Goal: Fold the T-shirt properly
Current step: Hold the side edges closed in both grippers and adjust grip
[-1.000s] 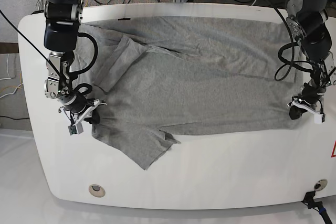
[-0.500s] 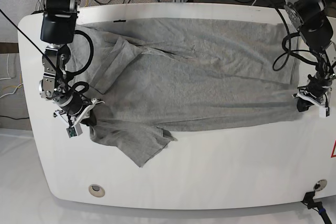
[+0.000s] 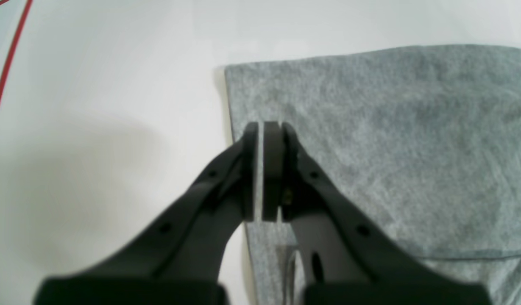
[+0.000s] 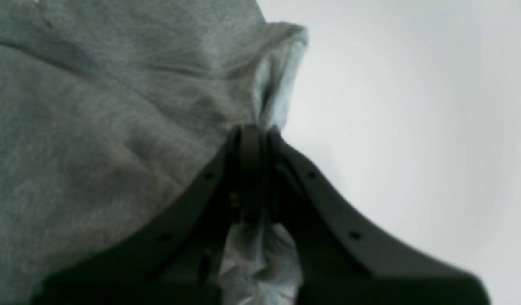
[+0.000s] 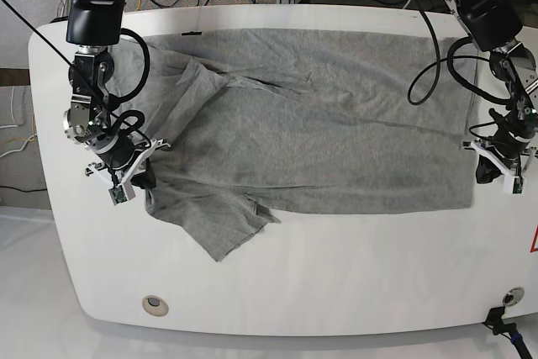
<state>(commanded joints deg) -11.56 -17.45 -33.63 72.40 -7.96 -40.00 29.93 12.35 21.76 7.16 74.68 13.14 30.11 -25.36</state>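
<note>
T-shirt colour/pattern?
Plain heather grey, no print visible; the T-shirt shows best in the left wrist view.

In the left wrist view, the left claw is blurred. In the right wrist view, the shirt is cut off by the left edge.

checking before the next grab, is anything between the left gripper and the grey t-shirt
Nothing visible stands between the black left gripper and the heather-grey knit T-shirt; its side edge shows near the fingertips.

Matt, wrinkled grey cloth forms the T-shirt.
</note>
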